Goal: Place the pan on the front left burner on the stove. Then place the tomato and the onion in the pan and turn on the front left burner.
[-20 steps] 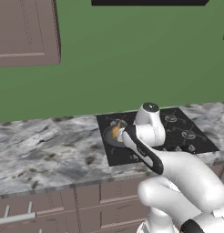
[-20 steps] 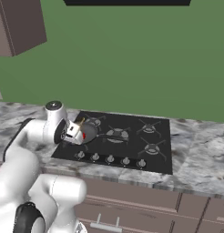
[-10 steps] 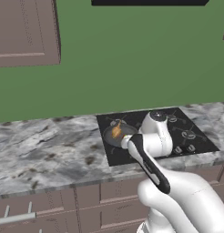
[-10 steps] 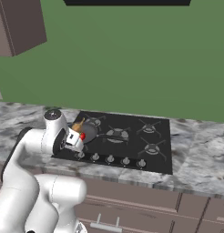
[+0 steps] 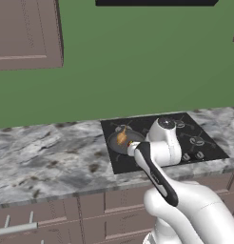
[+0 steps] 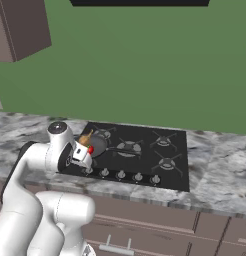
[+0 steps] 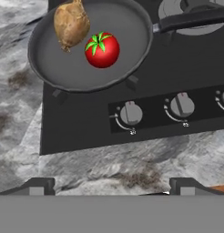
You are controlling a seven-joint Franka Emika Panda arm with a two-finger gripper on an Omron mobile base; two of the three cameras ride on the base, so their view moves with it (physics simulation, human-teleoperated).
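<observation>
While tomato (image 7: 102, 50) and onion (image 7: 71, 22) lie in pan (image 7: 59, 68), hand (image 7: 111, 185) released, empty

base views flank the stove (image 6: 140, 150); hand view looks down close.

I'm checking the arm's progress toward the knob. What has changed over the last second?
The arm has swung toward the stove's front edge, carrying the open, empty gripper lower, near the knobs. Nothing was grasped or released. The pan stays put, the tomato and onion in it.
</observation>
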